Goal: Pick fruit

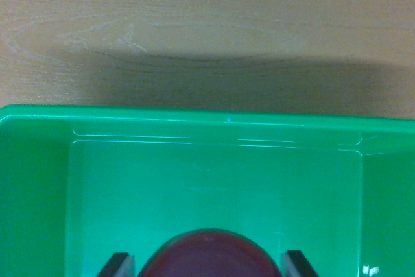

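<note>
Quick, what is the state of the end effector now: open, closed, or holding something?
End effector: closed on a dark red fruit, above the green bin.

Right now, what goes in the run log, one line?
gripper: shut on red fruit | position: over green bin | bin floor: bare where visible | surface: wooden table

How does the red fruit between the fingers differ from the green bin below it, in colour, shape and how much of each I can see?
The red fruit is dark red; the green bin is bright green. The fruit's outline is rounded; the bin has straight walls and a flat floor. Only the fruit's top arc shows at the bottom edge, between the fingers, while the bin spans the frame's width. Both look smooth.
</note>
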`<move>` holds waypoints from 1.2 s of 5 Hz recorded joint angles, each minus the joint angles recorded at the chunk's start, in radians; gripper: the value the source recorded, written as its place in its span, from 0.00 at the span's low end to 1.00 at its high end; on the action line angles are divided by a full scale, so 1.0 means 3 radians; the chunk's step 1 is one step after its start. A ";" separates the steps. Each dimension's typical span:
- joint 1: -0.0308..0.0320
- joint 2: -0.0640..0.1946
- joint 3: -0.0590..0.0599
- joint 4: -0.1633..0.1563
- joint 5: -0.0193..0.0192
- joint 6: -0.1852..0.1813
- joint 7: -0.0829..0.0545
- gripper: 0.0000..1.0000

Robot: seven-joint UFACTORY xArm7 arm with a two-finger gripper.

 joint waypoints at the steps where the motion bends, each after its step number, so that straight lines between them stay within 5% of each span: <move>1: 0.0000 0.0000 0.0000 0.0000 0.0000 0.0000 0.0000 1.00; 6: -0.0002 -0.0068 0.0003 0.0142 0.0007 0.0210 -0.0008 1.00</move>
